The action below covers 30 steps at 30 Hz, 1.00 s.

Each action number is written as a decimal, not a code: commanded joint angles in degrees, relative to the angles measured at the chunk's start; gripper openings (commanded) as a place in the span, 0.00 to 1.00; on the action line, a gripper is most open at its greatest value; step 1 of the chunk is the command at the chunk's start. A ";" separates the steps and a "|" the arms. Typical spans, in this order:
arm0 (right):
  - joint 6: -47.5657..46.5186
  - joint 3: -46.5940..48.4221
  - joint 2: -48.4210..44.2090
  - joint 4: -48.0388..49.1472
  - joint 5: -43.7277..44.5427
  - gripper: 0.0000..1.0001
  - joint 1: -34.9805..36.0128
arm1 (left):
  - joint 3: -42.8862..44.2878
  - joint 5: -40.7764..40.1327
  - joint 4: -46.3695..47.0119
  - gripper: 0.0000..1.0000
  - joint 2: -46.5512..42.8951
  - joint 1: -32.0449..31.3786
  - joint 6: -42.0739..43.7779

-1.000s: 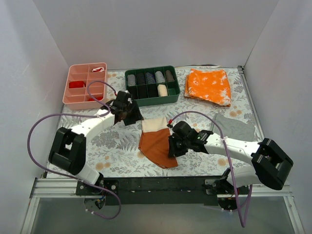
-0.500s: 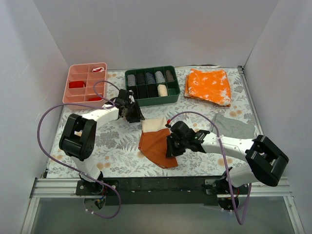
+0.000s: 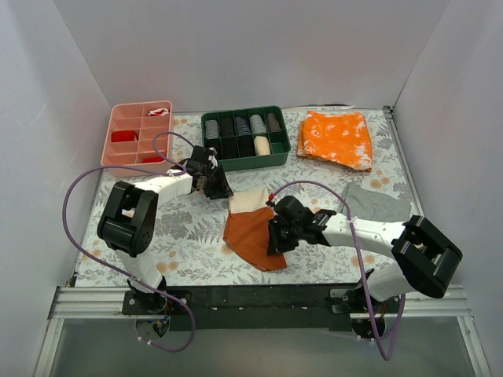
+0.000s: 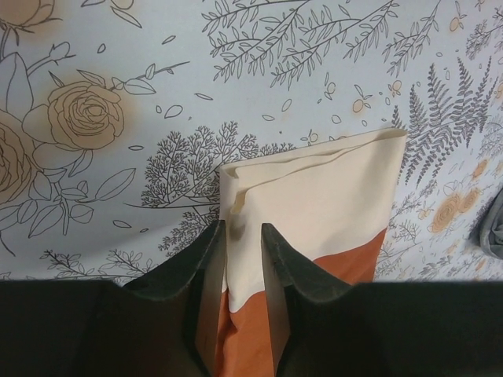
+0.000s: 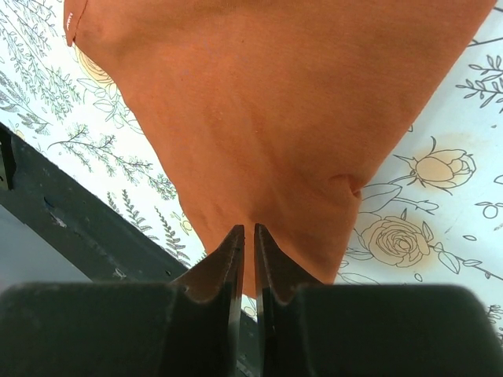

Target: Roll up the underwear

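The underwear (image 3: 253, 236) lies flat at the table's middle, rust-orange with a cream fold (image 3: 248, 200) at its far end. My left gripper (image 3: 221, 189) is at the fold's left corner. In the left wrist view its jaws (image 4: 242, 228) stand a little apart with the cream cloth (image 4: 314, 188) between them, not yet pinched. My right gripper (image 3: 273, 236) is at the garment's right edge. In the right wrist view its jaws (image 5: 248, 229) are nearly closed, tips over the orange cloth (image 5: 259, 102), which lies flat with a small pucker.
A pink tray (image 3: 110, 135) stands at the back left and a green tray (image 3: 245, 163) of rolled cloths at the back middle. A bright orange speckled cloth (image 3: 336, 137) lies at the back right, a grey cloth (image 3: 379, 206) at the right. A black rail (image 3: 259, 298) runs along the front.
My left gripper has moved a little right and nearer, toward the cream fold's corner. My right gripper and the underwear have hardly moved.
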 commanded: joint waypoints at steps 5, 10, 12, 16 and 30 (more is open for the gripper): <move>2.02 1.45 -2.15 0.87 5.29 0.15 -0.58 | 1.23 1.11 0.89 0.13 1.11 -0.08 1.51; 2.29 4.87 -4.35 -0.09 9.25 0.14 -4.97 | 2.28 1.47 0.98 0.06 1.47 0.01 2.13; 1.68 7.24 -4.00 0.17 10.82 0.13 -8.48 | 2.55 1.64 1.06 0.06 1.38 -0.17 2.21; -2.62 13.12 2.49 1.31 6.37 0.13 -13.58 | 2.81 2.43 1.42 0.06 1.55 -0.08 2.56; -5.01 29.66 23.59 2.89 6.96 0.09 -15.79 | 2.99 5.42 3.53 0.05 1.29 -0.08 3.27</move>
